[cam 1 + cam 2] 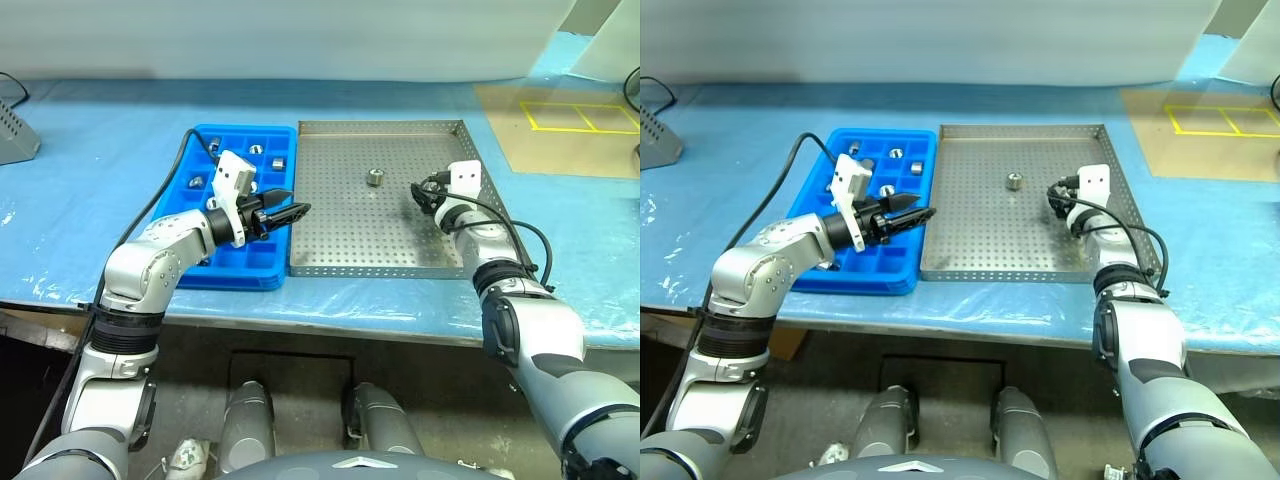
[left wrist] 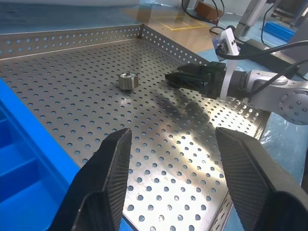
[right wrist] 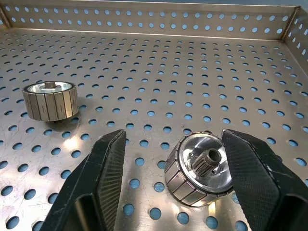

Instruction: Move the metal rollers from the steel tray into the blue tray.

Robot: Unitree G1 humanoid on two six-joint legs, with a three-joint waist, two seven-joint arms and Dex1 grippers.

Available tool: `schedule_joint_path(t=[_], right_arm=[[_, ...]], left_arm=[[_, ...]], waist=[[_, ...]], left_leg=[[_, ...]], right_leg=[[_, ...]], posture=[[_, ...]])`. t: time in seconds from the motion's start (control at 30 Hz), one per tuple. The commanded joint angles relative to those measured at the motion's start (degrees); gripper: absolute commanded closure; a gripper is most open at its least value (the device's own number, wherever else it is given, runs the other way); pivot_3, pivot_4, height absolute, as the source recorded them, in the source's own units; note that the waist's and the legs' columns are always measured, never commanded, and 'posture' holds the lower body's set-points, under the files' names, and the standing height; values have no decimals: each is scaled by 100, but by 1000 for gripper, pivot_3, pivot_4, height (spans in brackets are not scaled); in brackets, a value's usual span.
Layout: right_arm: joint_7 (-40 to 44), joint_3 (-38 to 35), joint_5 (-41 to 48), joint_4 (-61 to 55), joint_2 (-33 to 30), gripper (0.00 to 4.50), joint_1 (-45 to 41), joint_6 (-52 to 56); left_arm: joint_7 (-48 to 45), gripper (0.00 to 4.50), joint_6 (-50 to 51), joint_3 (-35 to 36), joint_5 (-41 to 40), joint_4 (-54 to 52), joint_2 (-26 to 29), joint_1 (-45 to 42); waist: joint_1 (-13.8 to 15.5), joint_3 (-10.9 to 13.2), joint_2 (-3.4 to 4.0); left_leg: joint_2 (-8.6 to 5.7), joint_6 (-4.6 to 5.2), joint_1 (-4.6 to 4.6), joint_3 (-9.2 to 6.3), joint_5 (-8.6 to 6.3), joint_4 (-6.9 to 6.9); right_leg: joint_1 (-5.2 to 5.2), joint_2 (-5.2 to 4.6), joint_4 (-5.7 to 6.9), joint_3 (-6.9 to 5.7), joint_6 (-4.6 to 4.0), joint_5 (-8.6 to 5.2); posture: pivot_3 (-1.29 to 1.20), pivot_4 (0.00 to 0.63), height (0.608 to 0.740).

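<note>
Steel tray (image 1: pixel 330 255), right gripper (image 3: pixel 168 159) level, spread around tilted roller (image 3: pixel 199 168), unclamped

No legible text, label, brand, number or sign on anything in these views

I have the left arm bent at the elbow, its forearm reaching in from the desk's near left edge; the left gripper (image 1: pixel 288 212) points level and across to the right, fingers parted with nothing between them. My right arm stretches straight forward from the near right edge, and the right gripper (image 1: pixel 424 196) sits low and level, fingers (image 3: pixel 255 173) spread apart.
</note>
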Motion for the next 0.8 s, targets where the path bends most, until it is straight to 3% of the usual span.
schedule_joint_path(t=[0.03, 0.13, 0.2, 0.47, 0.8], right_arm=[[-202, 21, -114, -65, 0, 2483, 10, -74], [-42, -19, -68, -106, 48, 3414, 38, -171], [-87, -17, -87, -108, 54, 3732, 31, -170], [183, -55, -22, -239, 170, 3730, -70, -210], [1676, 137, 376, -1500, 1002, 3730, -368, 147]], left_arm=[[19, 1515, 5, 101, -36, -262, 25, -12], [30, 1515, 12, 106, -26, -267, 29, -14], [30, 1515, 15, 110, -22, -254, 39, -26], [32, 1515, 62, 168, -51, -279, 92, -26], [-98, 1515, 104, 791, -240, -408, 613, 153]], waist=[[-1, 0, 0], [-2, 0, 0], [-2, 0, 0], [-7, 0, 0], [-49, 3, 4]], left_leg=[[0, 0, 1, 1, 0, 0], [0, -1, 1, 1, 0, 0], [0, -1, 1, 1, -1, 0], [1, 0, 1, 1, -1, -1], [23, 21, -11, 4, -6, -6]], right_leg=[[0, 0, 0, 0, 0, 0], [0, 0, 0, 0, 0, 0], [0, 0, 0, 0, 0, 0], [0, 1, 0, 0, 0, 0], [-14, 2, 0, -1, -2, -1]], posture=[[-91, 150, 740], [-91, 150, 740], [-91, 150, 740], [-87, 150, 740], [-60, 150, 740]])
